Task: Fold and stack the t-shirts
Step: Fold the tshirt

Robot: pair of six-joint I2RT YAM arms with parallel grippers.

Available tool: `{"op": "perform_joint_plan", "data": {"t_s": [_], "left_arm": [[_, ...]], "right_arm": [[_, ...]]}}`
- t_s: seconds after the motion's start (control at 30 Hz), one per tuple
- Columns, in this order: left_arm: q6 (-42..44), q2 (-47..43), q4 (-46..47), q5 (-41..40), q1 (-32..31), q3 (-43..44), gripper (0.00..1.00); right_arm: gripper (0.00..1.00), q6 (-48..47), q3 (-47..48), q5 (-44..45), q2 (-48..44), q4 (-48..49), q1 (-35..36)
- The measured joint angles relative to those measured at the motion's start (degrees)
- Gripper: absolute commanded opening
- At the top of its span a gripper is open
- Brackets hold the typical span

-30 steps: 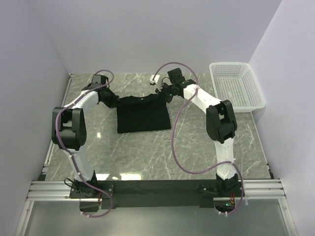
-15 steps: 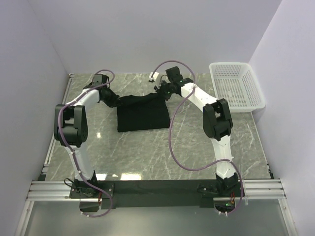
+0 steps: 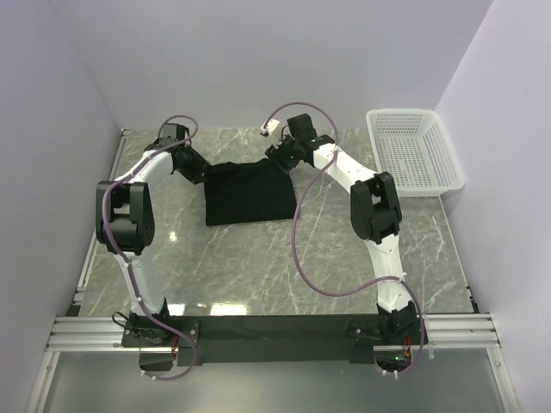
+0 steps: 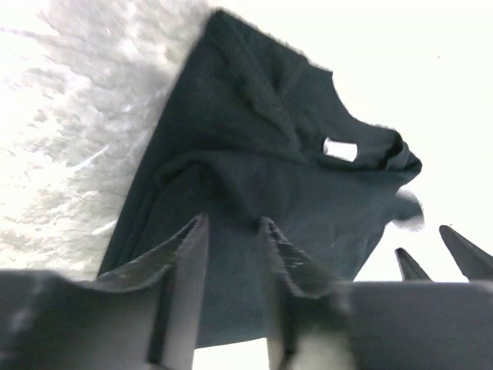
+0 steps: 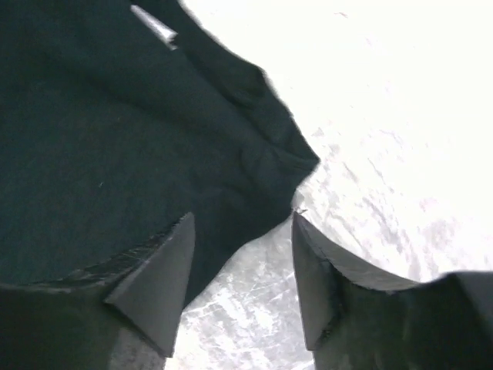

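One black t-shirt [image 3: 250, 196] lies folded into a rough rectangle on the marble table [image 3: 258, 258], toward the back. My left gripper [image 3: 203, 173] is at its far left corner and my right gripper [image 3: 278, 160] at its far right corner. In the left wrist view the left gripper [image 4: 231, 231] stands open over the t-shirt [image 4: 254, 146], whose white neck label [image 4: 340, 149] shows. In the right wrist view the right gripper [image 5: 240, 223] is open, with bare table between its fingers and the t-shirt [image 5: 115, 139] edge just ahead on the left.
A white plastic basket [image 3: 413, 151] stands at the back right corner. Grey walls close in the table on three sides. Purple cables loop off both arms.
Both grippers have opened and let go of the t-shirt's far edge. Both arms have shifted slightly toward the back wall, and the t-shirt has settled on the table.
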Motion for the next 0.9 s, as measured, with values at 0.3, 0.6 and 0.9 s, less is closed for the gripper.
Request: {"op": "perform_joint_plan", "data": {"t_s": [0.3,0.6,0.9], "left_arm": [[1.0,-1.4,0.6,-2.4,1.5,4.8,0.57],[4.8,-8.3,8.9,5.9,2.0,-0.5,0.44],[4.7,-1.9,16.8,17.6,-0.3,-3.4,0.32]], "right_arm": [[0.59,7.5,1.8,10.9,0.9,4.6,0.3],[0.09,6.3,1.9,0.1,0.5,0.1,-0.3],[0.00,7.1,4.5,-7.0,0.7,-7.1,-0.4]]}}
